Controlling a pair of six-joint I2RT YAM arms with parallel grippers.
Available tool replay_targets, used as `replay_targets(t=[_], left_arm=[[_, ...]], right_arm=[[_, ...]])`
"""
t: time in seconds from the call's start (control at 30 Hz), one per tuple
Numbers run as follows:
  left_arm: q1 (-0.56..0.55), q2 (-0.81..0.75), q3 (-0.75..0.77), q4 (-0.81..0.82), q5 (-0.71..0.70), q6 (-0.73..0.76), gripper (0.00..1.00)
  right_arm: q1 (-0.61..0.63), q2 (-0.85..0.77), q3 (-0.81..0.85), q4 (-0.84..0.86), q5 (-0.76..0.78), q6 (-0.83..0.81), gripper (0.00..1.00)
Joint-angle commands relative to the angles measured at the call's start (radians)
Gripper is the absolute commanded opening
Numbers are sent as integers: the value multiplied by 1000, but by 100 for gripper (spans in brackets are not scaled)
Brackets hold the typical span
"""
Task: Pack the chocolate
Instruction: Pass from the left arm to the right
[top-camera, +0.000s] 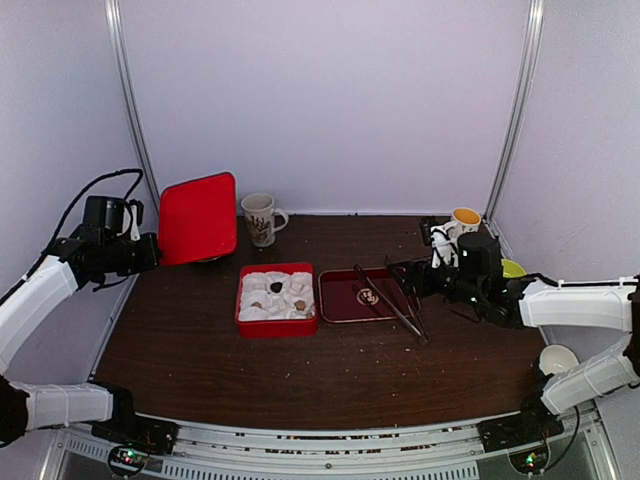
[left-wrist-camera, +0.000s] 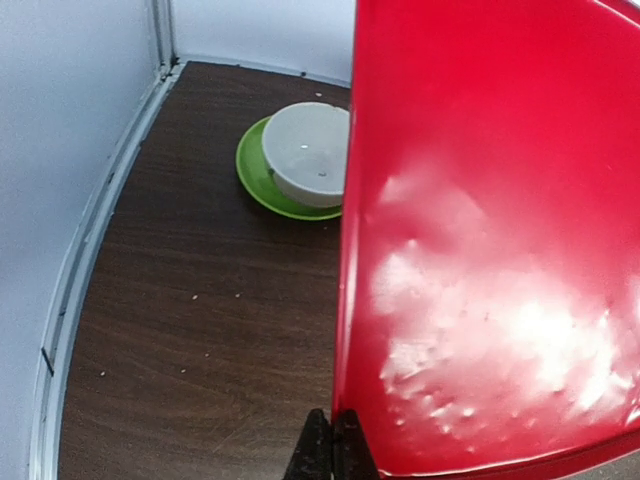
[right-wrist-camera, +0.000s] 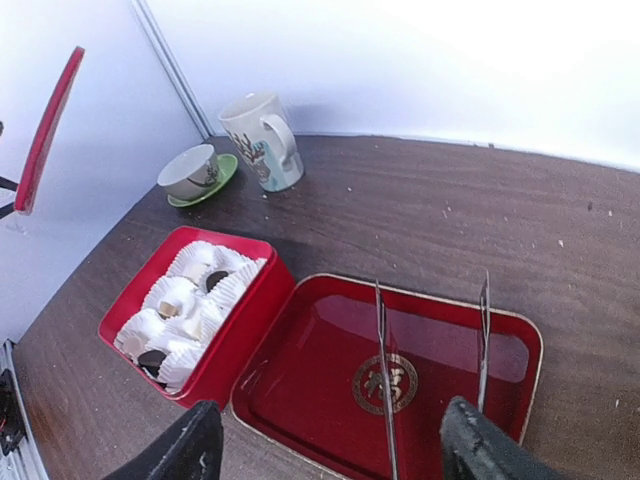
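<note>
**Chocolate in the box, lid held aloft**

We see the small brown and cream chocolate pieces (top-camera: 297, 291) sitting in white pleated paper cups inside the open square red box (top-camera: 276, 326), which stands on the dark wooden counter (top-camera: 200, 350). Just to its right lies a shallow dark-red rectangular tray (top-camera: 340, 312) with long metal tongs (top-camera: 392, 302) resting across it. The right end effector (right-wrist-camera: 335, 455) hovers over the tray's near edge with its fingers wide apart; the tongs' two arms run between them, and we see no contact. The left end effector (left-wrist-camera: 333, 445) is raised at the far left, pressed together on the edge of a glossy red rectangular lid (top-camera: 198, 218), held nearly upright.
</note>
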Motion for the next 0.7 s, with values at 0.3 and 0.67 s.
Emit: replay_targets(t=[0.3,0.67], left_arm=[[-46,-43,-30,251,237,76,0],[-93,-39,-67,334,312,116,0]], right_arm=[[-3,-135,92,80,28,44,100],[-13,-94,202,-20,-286,-85,100]])
